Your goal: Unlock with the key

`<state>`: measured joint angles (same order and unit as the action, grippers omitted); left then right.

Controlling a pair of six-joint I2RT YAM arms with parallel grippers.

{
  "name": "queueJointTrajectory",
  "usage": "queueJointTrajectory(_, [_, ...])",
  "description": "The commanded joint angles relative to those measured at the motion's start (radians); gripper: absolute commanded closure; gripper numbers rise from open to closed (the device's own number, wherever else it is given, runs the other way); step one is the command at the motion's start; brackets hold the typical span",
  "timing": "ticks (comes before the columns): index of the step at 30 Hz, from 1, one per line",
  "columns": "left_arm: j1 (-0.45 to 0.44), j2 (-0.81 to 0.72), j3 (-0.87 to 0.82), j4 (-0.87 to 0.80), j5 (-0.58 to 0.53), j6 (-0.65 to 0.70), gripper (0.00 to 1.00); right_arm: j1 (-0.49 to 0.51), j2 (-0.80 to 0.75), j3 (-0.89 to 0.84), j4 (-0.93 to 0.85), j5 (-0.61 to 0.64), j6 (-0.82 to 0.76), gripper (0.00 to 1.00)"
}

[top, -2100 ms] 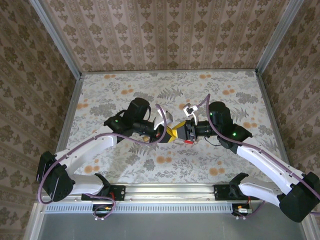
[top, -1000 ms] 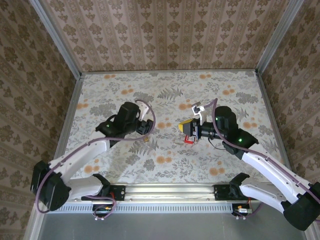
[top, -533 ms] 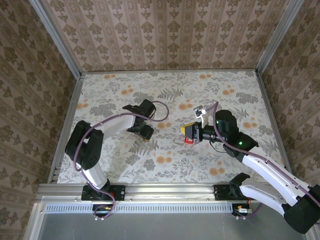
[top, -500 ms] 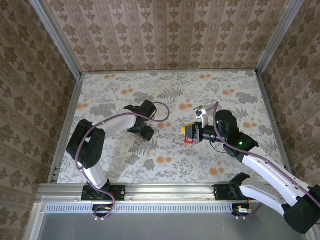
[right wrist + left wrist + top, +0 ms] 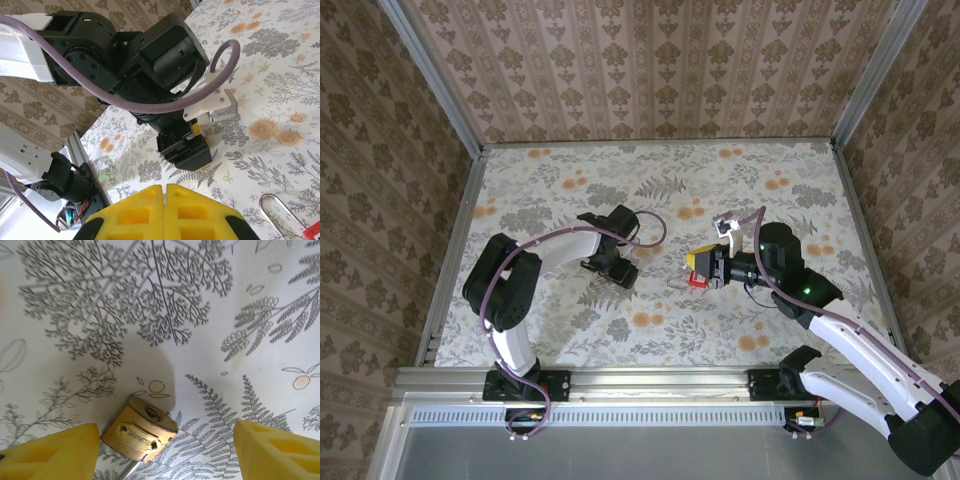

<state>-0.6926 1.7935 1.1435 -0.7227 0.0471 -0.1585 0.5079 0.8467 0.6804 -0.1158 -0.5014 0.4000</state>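
Note:
The brass padlock [image 5: 139,429] lies on the floral tabletop [image 5: 210,340], its shackle [image 5: 126,471] running off the bottom edge. My left gripper [image 5: 167,440] hangs just above it, open, yellow fingers [image 5: 50,452] on either side, and the lock sits nearer the left one. From above, this gripper [image 5: 618,268] points down at mid-table. A red padlock [image 5: 696,281] rests on the table just under my right gripper [image 5: 697,262]. In the right wrist view that gripper [image 5: 164,190] is shut. The red padlock's silver loop [image 5: 279,212] and body lie lower right.
The table [image 5: 650,330] is walled in by patterned panels on three sides, with a metal rail [image 5: 650,382] along the near edge. The left arm is folded back tightly, its elbow [image 5: 505,280] near the left side. A purple cable [image 5: 220,75] loops off its wrist.
The two grippers, pressed together mid-table two seconds ago, have parted. The left arm has folded back and its gripper has drifted left over the padlock. My right gripper has eased back to the right.

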Motion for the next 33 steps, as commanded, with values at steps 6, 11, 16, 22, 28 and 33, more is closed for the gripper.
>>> queueJointTrajectory(6, [0.005,-0.048,-0.052,-0.006,0.091,-0.06,0.29,-0.007,0.004,-0.002,0.013,-0.025,0.017,1.0])
queueJointTrajectory(11, [0.002,-0.072,-0.049,-0.016,0.083,-0.069,0.29,-0.008,0.008,-0.002,0.018,-0.025,0.017,1.0])
queueJointTrajectory(16, [0.002,-0.029,-0.012,-0.056,-0.02,-0.067,0.34,-0.008,0.008,-0.005,0.024,-0.025,0.022,1.0])
queueJointTrajectory(22, [-0.017,0.016,0.015,-0.067,-0.096,-0.064,0.4,-0.008,-0.004,-0.011,0.019,-0.024,0.022,1.0])
queueJointTrajectory(28, [-0.014,0.043,0.024,-0.044,-0.081,-0.055,0.5,-0.008,-0.013,-0.017,0.016,-0.025,0.023,1.0])
queueJointTrajectory(33, [-0.001,0.046,0.014,-0.022,-0.084,-0.056,0.52,-0.008,-0.021,-0.027,0.017,-0.023,0.025,1.0])
